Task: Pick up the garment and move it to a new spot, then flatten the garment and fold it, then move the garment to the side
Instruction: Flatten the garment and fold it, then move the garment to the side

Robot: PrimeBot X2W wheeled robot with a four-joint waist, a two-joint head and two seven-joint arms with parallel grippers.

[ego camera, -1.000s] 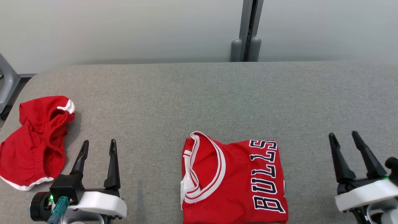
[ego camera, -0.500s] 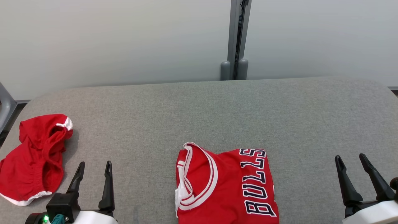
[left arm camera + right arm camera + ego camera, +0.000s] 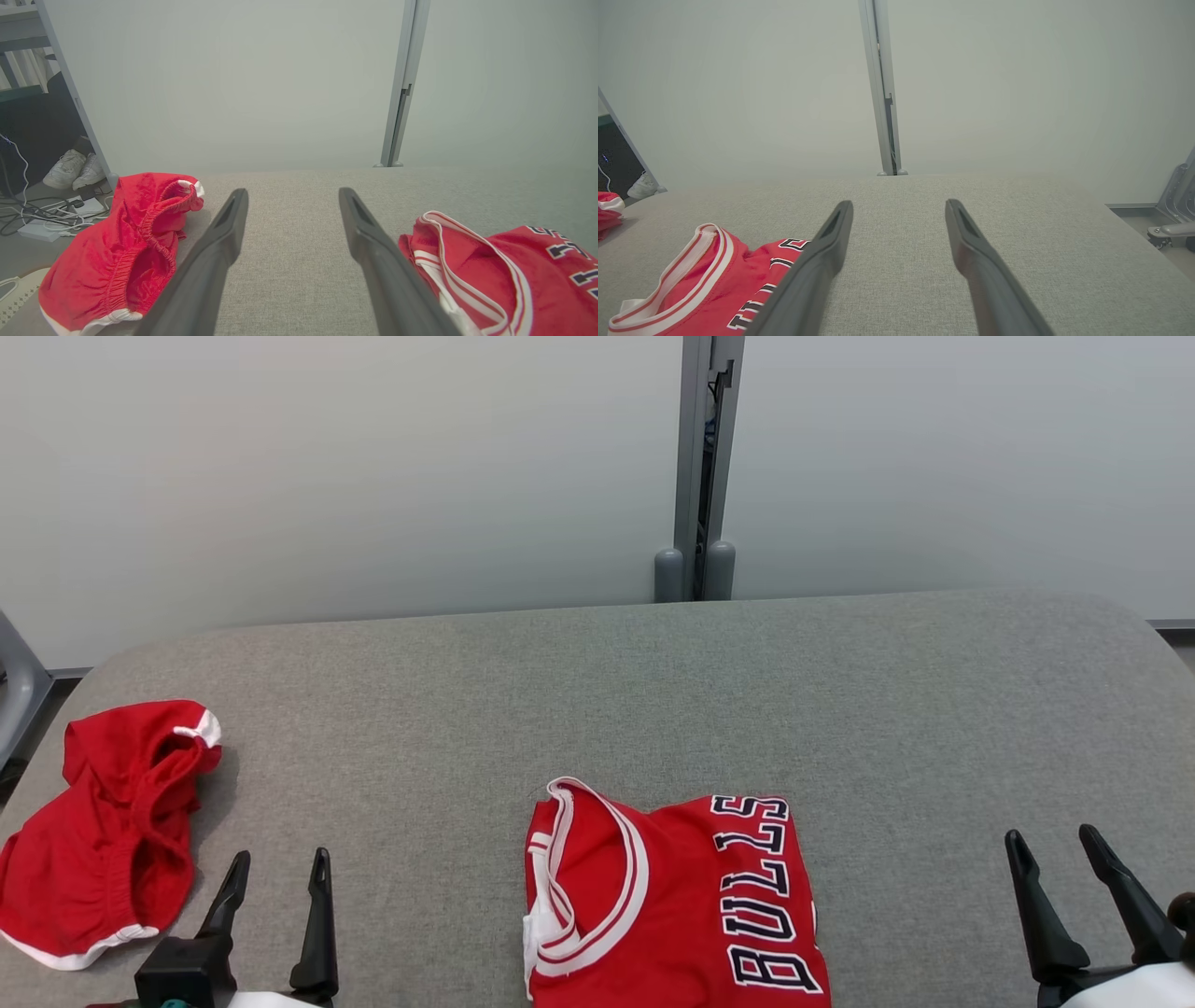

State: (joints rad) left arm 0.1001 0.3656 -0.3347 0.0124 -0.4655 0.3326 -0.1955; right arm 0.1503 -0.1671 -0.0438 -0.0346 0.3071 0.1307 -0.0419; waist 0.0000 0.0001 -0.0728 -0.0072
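At the near edge, the left gripper (image 3: 281,857) sits low on the left with its two dark fingers spread wide and nothing between them. The right gripper (image 3: 1050,835) sits low on the far right, its fingers also wide apart and empty. Both point away across the table (image 3: 597,691), a grey fabric-covered top with rounded corners.

Between the two grippers, at the near middle of the table, lies the red jersey (image 3: 672,905), folded into a neat rectangle. Its white-trimmed neck opening is on its left side and the dark lettering runs along its right side. It is well apart from both grippers, about equally far from each, and touches neither. In the left wrist view it lies just right of the right-hand finger; in the right wrist view it lies left of the left-hand finger.

A little farther, by the table's left edge, a pair of red shorts (image 3: 103,840) lies crumpled, just left of the left gripper.

Beyond the table stands a pale wall (image 3: 373,476) with a grey upright post (image 3: 698,476).
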